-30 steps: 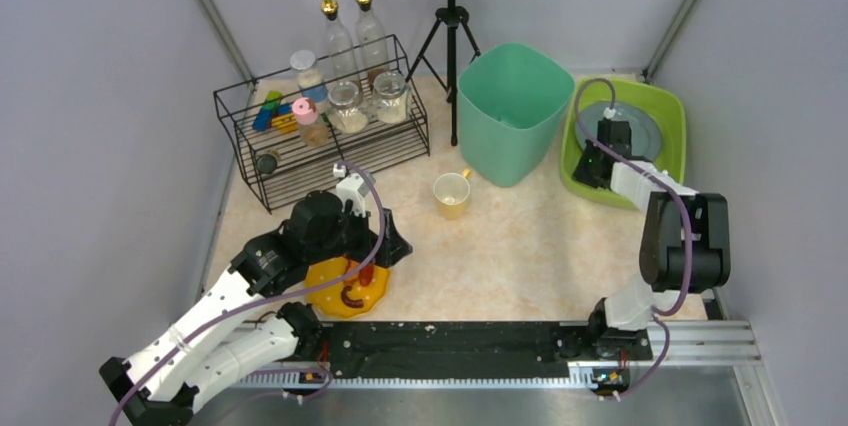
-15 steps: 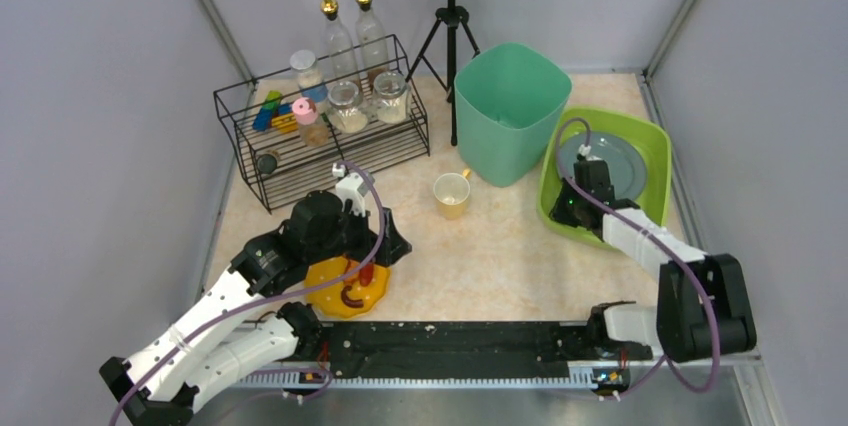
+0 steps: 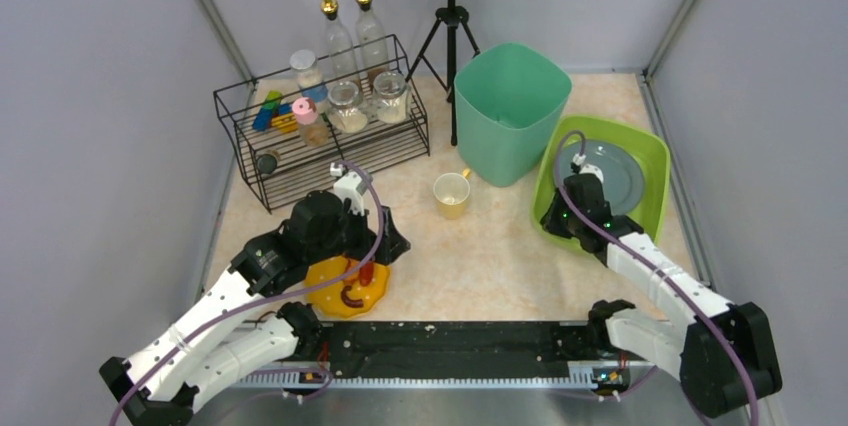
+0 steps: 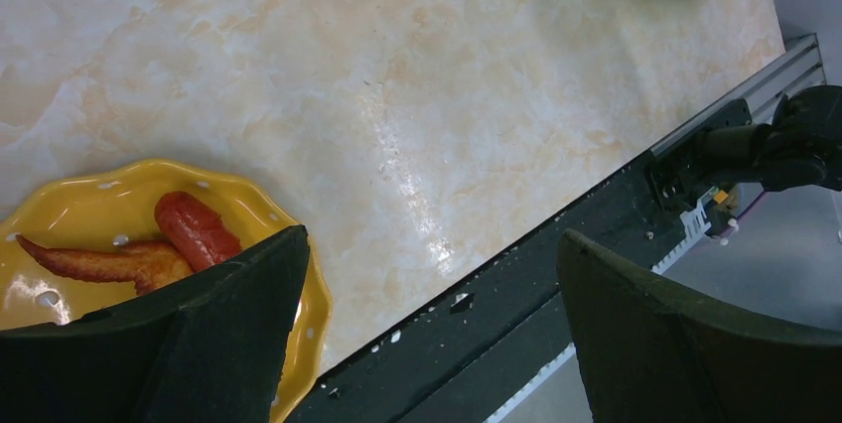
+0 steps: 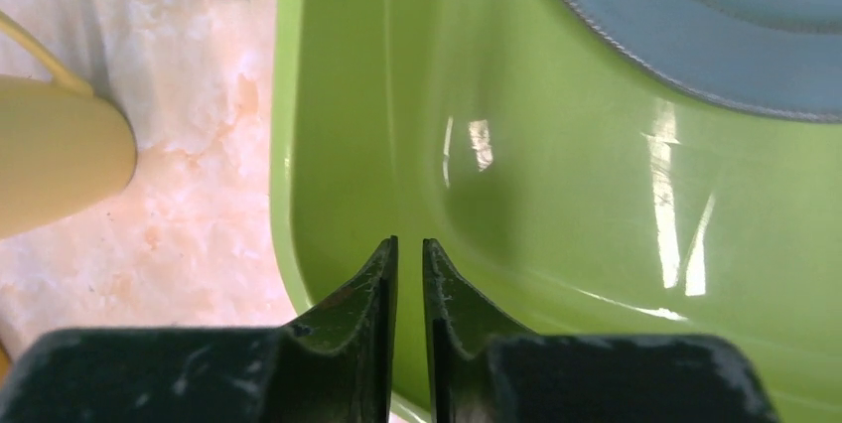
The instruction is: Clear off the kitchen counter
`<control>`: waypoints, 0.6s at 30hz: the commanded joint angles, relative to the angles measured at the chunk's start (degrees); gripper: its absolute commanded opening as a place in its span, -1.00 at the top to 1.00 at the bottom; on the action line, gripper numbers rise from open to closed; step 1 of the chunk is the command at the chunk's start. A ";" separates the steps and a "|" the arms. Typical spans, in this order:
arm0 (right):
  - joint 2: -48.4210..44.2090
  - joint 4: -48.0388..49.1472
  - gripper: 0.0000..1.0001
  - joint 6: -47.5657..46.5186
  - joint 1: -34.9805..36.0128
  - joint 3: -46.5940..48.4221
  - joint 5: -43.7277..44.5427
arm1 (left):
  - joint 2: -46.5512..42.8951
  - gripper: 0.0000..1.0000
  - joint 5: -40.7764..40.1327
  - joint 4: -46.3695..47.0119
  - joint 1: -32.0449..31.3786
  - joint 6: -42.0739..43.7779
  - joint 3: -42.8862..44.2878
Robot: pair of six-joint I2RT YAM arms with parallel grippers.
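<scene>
— Where was the surface when you looked?

— The surface (image 3: pixel 500 256) lay flat and face up between the grey walls. Its front edge ran left to right along the black rail (image 3: pixel 450 341), just ahead of my two arms. From the top camera it spread wider from left to right than from front to back, but at that slant I couldn't swear to its long axis.

— What stood on it?

— A yellow plate (image 3: pixel 340 296) sat at the near left, with a sausage (image 4: pixel 196 228) and a chicken wing (image 4: pixel 104 260) touching each other on it. A cup (image 3: pixel 451 193) stood near the middle and a teal bin (image 3: pixel 510 106) behind that. A green tub (image 3: pixel 606 123) on the right, just beside the bin, held a grey-blue plate (image 3: pixel 618 171). A wire rack (image 3: pixel 300 161) of jars and bottles was at the far left.

— And the jaws?

— My left arm (image 3: pixel 320 226) hung over the yellow plate, its jaws wide apart with nothing between them. One was above the plate's rim, the other above the rail. My right arm (image 3: pixel 650 271) reached to the tub's near left corner. Its jaws were pressed almost together, their tips over the tub's inside wall. I saw nothing in the thin slit between them.
</scene>
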 commanded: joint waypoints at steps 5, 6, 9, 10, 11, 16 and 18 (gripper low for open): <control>-11.04 -11.63 0.52 -2.03 2.11 8.56 3.84 | -0.70 -0.97 -7.53 1.69 -0.10 0.33 1.33; -12.02 -12.23 0.46 -2.02 2.87 9.48 2.95 | -0.31 -0.97 -8.49 1.28 -0.10 0.49 1.84; -13.75 -12.36 0.29 -1.30 5.86 10.51 -1.45 | 0.75 -0.97 -10.16 0.80 -0.09 0.55 2.39; -13.83 -11.96 0.26 -0.73 7.08 10.39 -2.72 | 1.09 -0.97 -10.48 0.80 -0.02 0.40 2.29; -13.74 -10.95 0.24 -0.23 8.55 10.14 -3.75 | 1.35 -0.97 -11.25 0.81 -0.06 0.15 2.20; -9.13 -5.16 0.13 3.60 19.93 8.61 -3.00 | 3.15 -0.97 -17.65 0.37 -0.01 -2.09 1.90; -6.12 -1.84 0.11 5.35 24.30 8.15 -1.83 | 4.24 -0.97 -19.66 0.28 0.07 -2.46 2.02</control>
